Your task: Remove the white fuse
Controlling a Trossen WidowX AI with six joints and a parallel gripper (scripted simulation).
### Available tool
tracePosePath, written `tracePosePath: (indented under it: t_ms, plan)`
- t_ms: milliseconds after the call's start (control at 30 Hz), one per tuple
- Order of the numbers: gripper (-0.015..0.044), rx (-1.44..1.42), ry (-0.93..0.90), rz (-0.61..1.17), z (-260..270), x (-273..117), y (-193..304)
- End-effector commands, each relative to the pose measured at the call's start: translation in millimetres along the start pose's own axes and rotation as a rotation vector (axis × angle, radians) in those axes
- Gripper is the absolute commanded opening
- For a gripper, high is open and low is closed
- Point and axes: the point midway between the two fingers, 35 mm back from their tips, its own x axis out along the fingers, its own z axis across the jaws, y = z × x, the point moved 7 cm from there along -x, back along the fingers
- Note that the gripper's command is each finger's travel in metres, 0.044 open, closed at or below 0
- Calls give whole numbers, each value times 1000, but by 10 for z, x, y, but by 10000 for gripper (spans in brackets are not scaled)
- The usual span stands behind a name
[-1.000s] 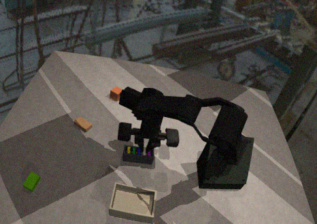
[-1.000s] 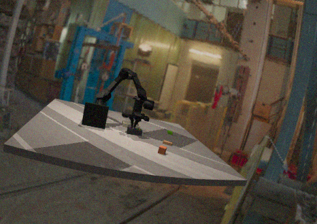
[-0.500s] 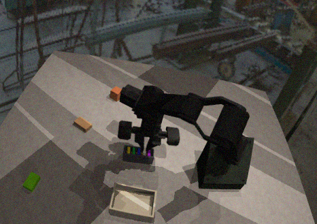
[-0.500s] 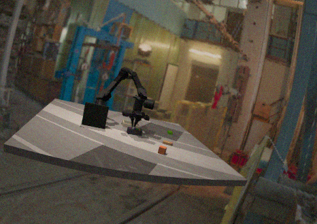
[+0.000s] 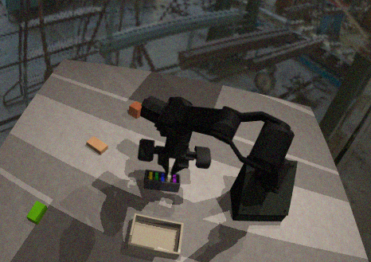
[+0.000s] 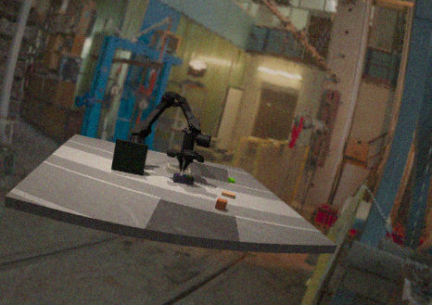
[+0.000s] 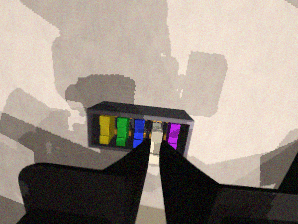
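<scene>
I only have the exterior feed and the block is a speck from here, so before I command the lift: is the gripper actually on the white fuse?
Observer: Yes. In the wrist view the gripper is shut on the white fuse, one finger on each side.
Operator: What sits next to it in the block?
Observer: The blue fuse on one side and the purple fuse on the other, both close to the fingers.
Operator: Where is the tray from there?
Observer: In the top view the tray lies on the table just on the near side of the fuse block, apart from it.
</scene>
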Motion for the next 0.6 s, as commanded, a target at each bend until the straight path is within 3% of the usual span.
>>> tracePosePath:
  t_ms: [0, 567]
  plan:
    - [0, -4, 3, -5, -2, -21, -2]
    - [0, -3, 3, -4, -3, -106, 0]
